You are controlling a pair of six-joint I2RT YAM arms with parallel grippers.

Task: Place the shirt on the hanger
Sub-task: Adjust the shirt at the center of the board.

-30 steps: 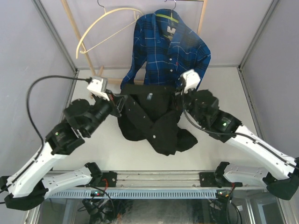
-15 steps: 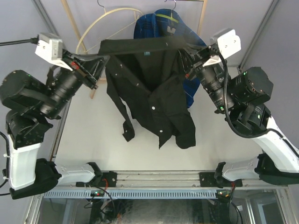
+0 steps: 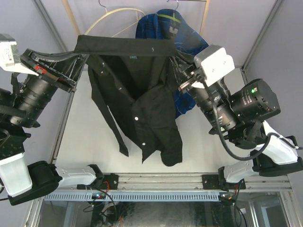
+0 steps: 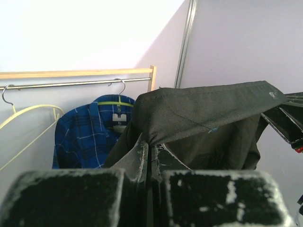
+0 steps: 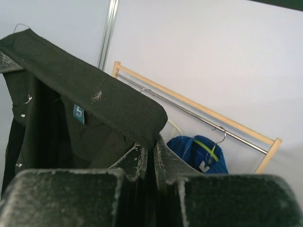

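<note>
Above the worktop (image 3: 85, 135), my left claw (image 4: 150, 157) and right claw (image 5: 152, 153) clamp the black shirt (image 3: 151, 109); I'd carry it taut to the far cream hanger (image 3: 122, 9).

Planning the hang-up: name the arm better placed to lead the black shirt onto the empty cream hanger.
Left, probably. The left tool grips the shirt end nearest the hanger; the right tool holds the end before the plaid shirt.

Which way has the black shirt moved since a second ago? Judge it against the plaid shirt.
Yes: upward. The black shirt lay below the hem of the plaid shirt; its collar now crosses that shirt's chest.
</note>
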